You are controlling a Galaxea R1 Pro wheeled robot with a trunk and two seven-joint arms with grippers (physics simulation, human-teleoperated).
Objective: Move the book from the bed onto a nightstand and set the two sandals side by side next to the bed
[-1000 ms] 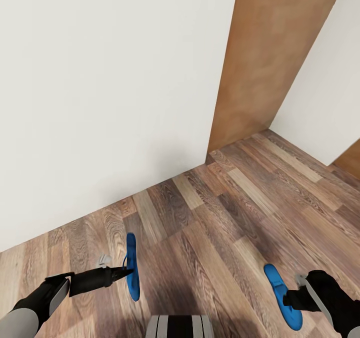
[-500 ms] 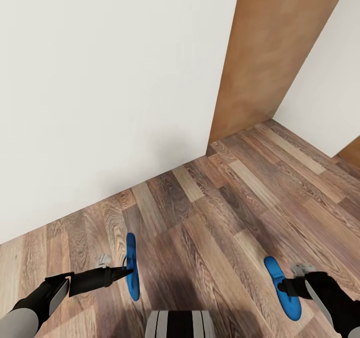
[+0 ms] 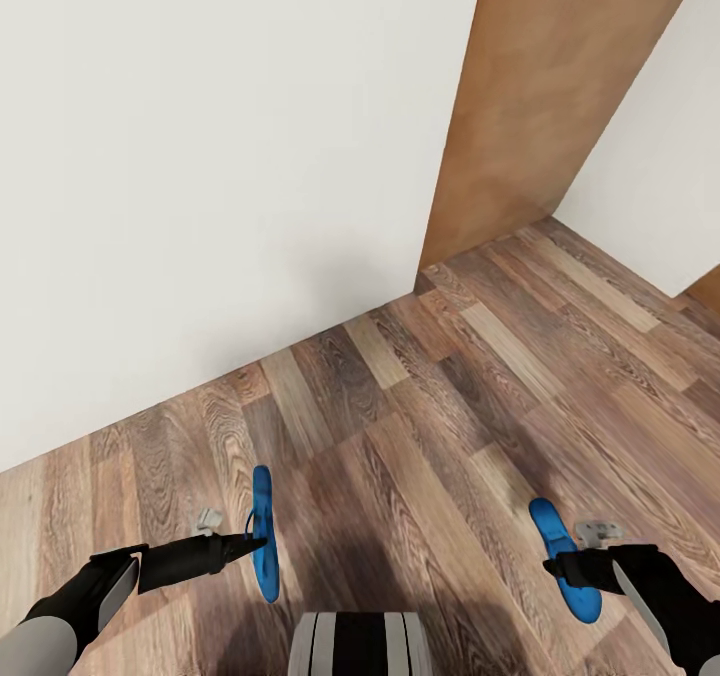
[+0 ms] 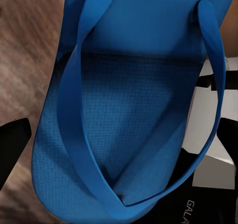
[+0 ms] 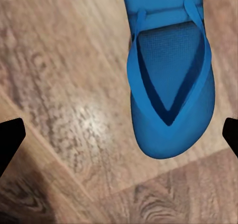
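One blue sandal (image 3: 262,534) hangs edge-up just above the wood floor, my left gripper's fingers wide apart on either side of it. Up close in the left wrist view, that sandal (image 4: 134,110) has a black fingertip (image 4: 12,144) beside it. The other blue sandal (image 3: 562,554) lies flat on the floor at the lower right. My right gripper (image 3: 575,554) hovers over it, open. In the right wrist view this sandal (image 5: 171,80) lies sole-down, its rounded end between the wide-spread fingertips (image 5: 10,139). The bed, book and nightstand are out of view.
A white wall (image 3: 220,156) stands close ahead, ending at a corner beside a brown wooden door (image 3: 540,106). Wood-plank floor (image 3: 450,406) runs off to the right past the door. My own base (image 3: 360,656) shows at the bottom edge.
The whole view has shifted: wall corner and floor slid upward in the picture, and the right sandal went with the floor. The left arm and its sandal kept their place.
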